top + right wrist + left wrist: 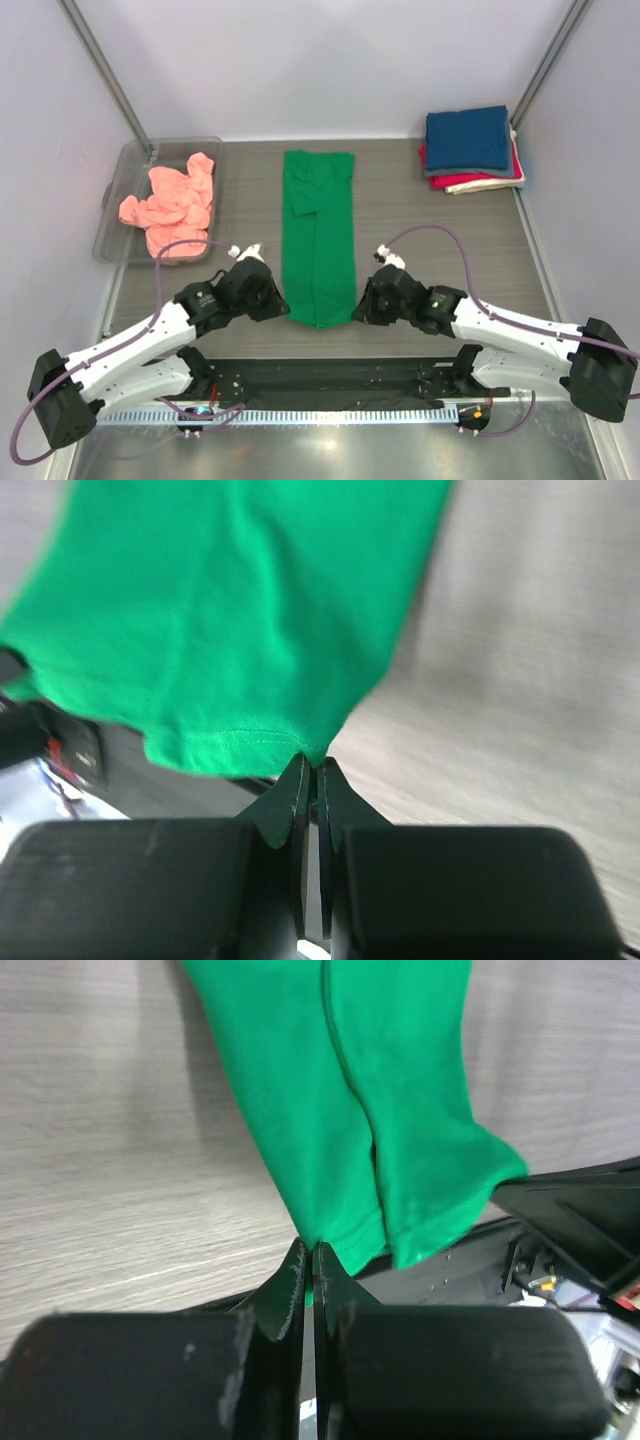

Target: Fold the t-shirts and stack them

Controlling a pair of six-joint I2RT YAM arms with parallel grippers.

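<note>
The bright green t-shirt [318, 235] lies as a long narrow strip down the middle of the table, sleeves folded in, its hem at the near end. My left gripper [283, 312] is shut on the hem's near left corner [330, 1240]. My right gripper [358, 314] is shut on the hem's near right corner [300, 742]. Both corners are lifted a little off the table. A salmon-pink t-shirt [172, 203] lies crumpled in the clear bin. Folded navy blue [466, 139], red [455, 182] and cream-white [487, 184] t-shirts are stacked at the back right.
The clear plastic bin [125, 170] stands at the back left. A black base plate [330, 380] runs along the table's near edge under the hem. White walls and metal posts close in the back and sides.
</note>
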